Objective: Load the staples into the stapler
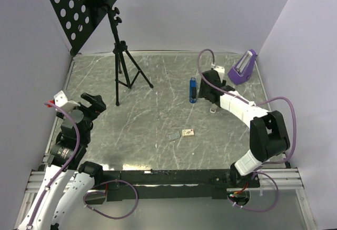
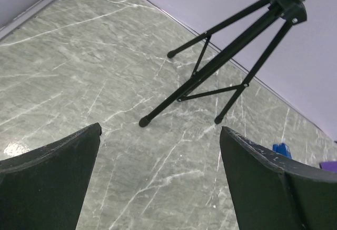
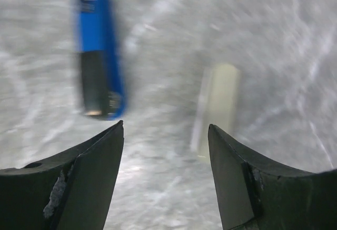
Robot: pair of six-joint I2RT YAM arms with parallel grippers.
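At the far left, the left claw (image 2: pixel 160 135) is held above the surface (image 1: pixel 152 114) with its fingers spread as wide apart as they are seen to go. Nothing is held between them and nothing is touched. One black music stand (image 1: pixel 118 56) is seen beyond it, resting on its three tripod legs at the back left.

Near the middle of the surface, towards the near edge, the staples are found as two small items. One grey tray-like piece (image 1: pixel 174 136) lies on the left. One pale cardboard box with reddish print (image 1: pixel 188 132) lies just beside it on the right. The box's long axis runs roughly left to right in the overhead view, and both items lie flat. Whether the two touch cannot be told.

Further back and slightly to the right, one blue stapler (image 1: pixel 193 90) lies flat. Its long axis runs almost straight away from the arms' bases. In the right wrist view its darker end is turned towards the camera. It lies well apart from the staples.

The right claw (image 3: pixel 166 135) hangs above the surface just right of the stapler. Its fingers are parted and nothing is clamped between them. The stapler is not touched. One small pale oblong piece (image 3: pixel 216 106) lies ahead of the gap, too blurred to be identified. One purple metronome (image 1: pixel 243 67) stands at the back right.
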